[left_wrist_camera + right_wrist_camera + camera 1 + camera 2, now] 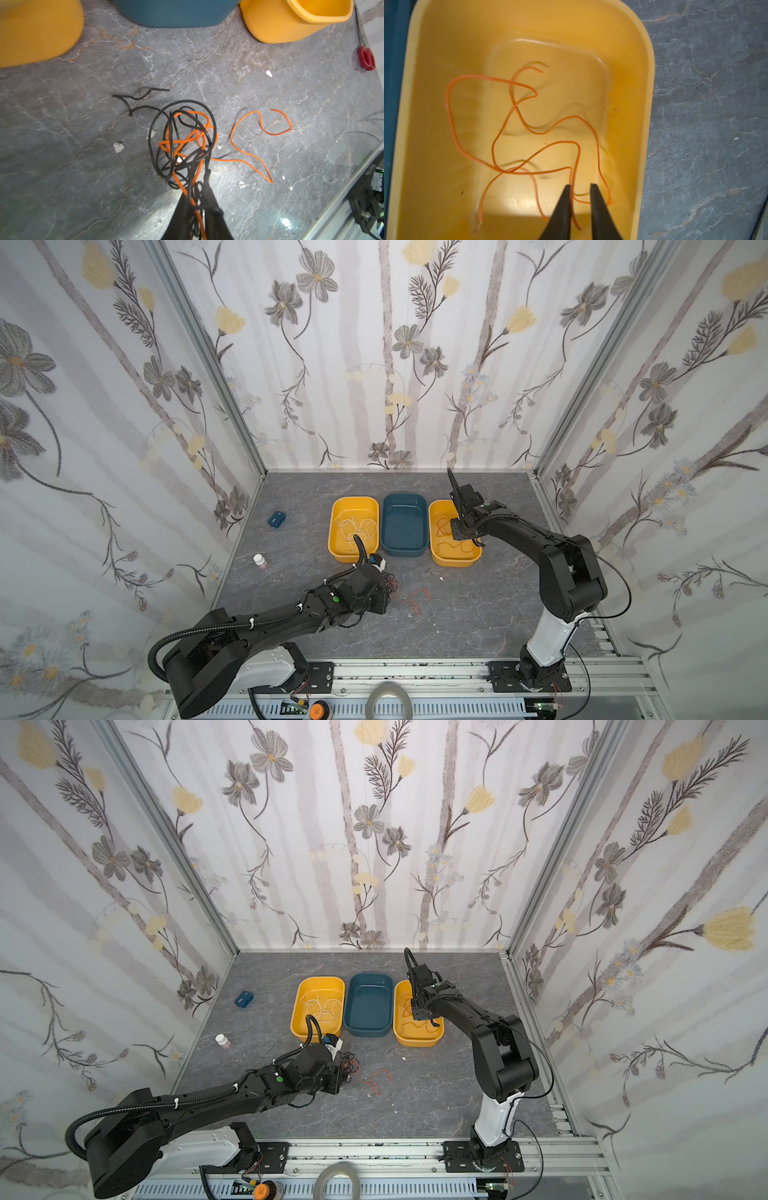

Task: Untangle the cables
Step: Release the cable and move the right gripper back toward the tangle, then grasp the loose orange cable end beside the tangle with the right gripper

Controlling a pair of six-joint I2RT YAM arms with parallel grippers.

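A tangle of black and orange cables (187,141) hangs in front of the yellow bins, and my left gripper (196,189) is shut on its strands; in both top views the tangle (390,587) (348,1061) shows at the wrist's tip. One loose orange cable (259,128) (417,599) lies on the table beside it. My right gripper (580,184) stands open over the right yellow bin (641,87) (453,562), with orange cables (512,116) lying loose inside and one strand passing between the fingers. White cables (357,526) lie in the left yellow bin (335,531).
A dark blue bin (405,498) stands between the yellow ones. A small blue block (276,519) and a white bottle (259,561) sit at the left. Red-handled scissors (366,57) lie by the right edge. A tape roll (388,701) rests on the front rail.
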